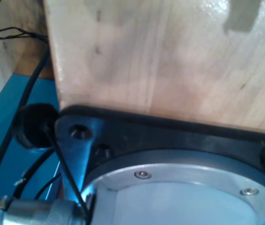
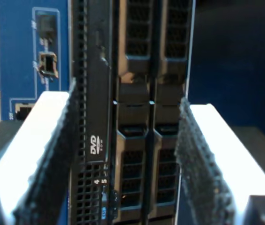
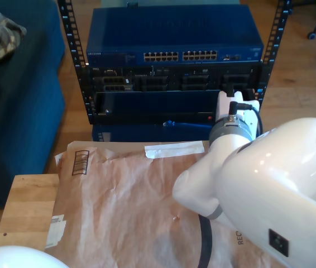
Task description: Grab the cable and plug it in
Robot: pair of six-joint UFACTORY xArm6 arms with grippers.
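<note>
White arm (image 3: 269, 178): nearest, at the exterior view's right, over brown paper (image 3: 124, 195) on the tabletop (image 3: 27, 206).
My second gripper (image 2: 125, 154): jaws apart, facing the server front (image 2: 137, 93).
My first gripper: jaw state, cannot tell.
Cable (image 3: 169, 123): small blue bit at the rack's (image 3: 175, 67) foot.

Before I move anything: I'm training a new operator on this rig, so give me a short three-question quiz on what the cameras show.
1. True or false: my second tool is shut on something.
2. In the exterior view, what covers most of the wooden table? A) brown paper B) a green cloth C) a metal tray
3. Fill in: in the second wrist view, the logo on the black drive ahead of the tool reads ___.

Key: 1 false, its pads stand apart with nothing held between them; 2 A; 3 DVD.
</note>
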